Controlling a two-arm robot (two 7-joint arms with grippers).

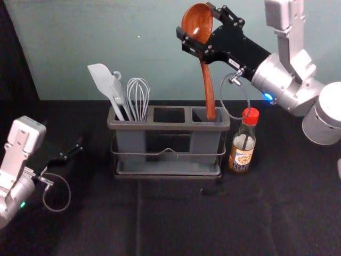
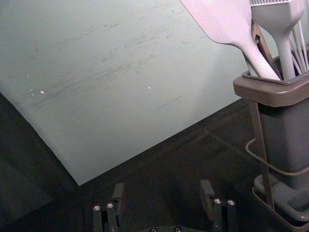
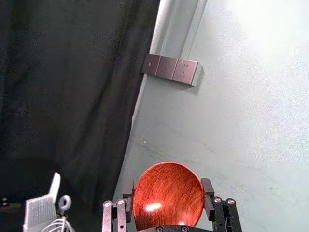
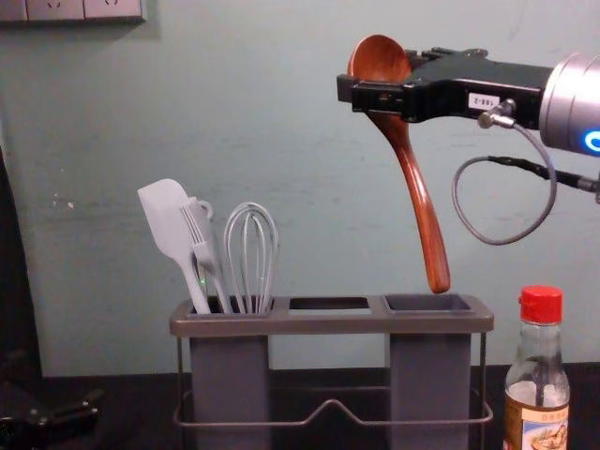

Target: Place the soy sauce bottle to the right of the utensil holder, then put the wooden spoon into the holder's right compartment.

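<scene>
The wooden spoon is held by the right gripper, whose fingers are closed on either side of the bowl; the bowl is kept uppermost and the handle is left to hang below it. In the chest view the handle is seen slanting, with its tip poised just above the opening of the right compartment (the bowl, oddly enough, is what has been gripped, rather than the handle). The soy sauce bottle, topped by a red cap, is stood upright on the black cloth, just beside the utensil holder on its right side. In the left compartment a spatula, a brush and a whisk are held, with their heads raised above the rim. The left gripper is parked low at the left, well apart from the holder, and its fingers are spread wide with only space between them, as is shown in its wrist view. Behind everything, a pale green wall can be seen.
</scene>
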